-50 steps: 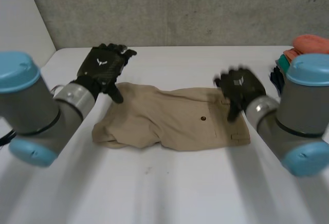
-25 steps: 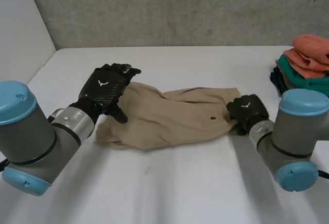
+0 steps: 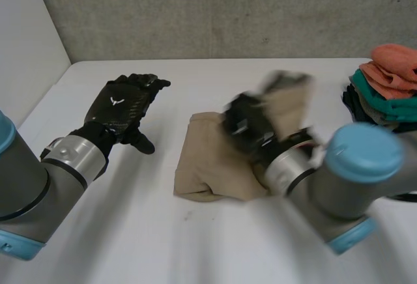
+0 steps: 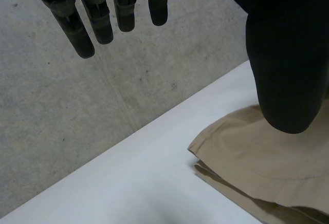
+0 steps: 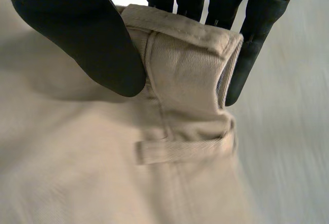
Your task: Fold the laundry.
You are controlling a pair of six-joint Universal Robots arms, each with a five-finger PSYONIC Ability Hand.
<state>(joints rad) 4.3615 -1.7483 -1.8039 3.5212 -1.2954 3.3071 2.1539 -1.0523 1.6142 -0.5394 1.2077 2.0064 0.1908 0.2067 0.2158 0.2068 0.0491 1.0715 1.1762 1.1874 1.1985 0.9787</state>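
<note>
Pinched waistband of beige twill shorts in right hand, held up mid-frame to fold over; left hand splayed wide at frame left, off the cloth

Matt woven cloth on the tan shorts, with fine twill ribs and stitched seams at the waistband. Looks smooth and dull black on the right hand and its fingers; shows a carbon-like weave with a slight sheen across the back of the left hand. Smooth white desk, faintly satin. Rough, pitted grey concrete wall. Soft matt fabrics in the folded pile.
</note>
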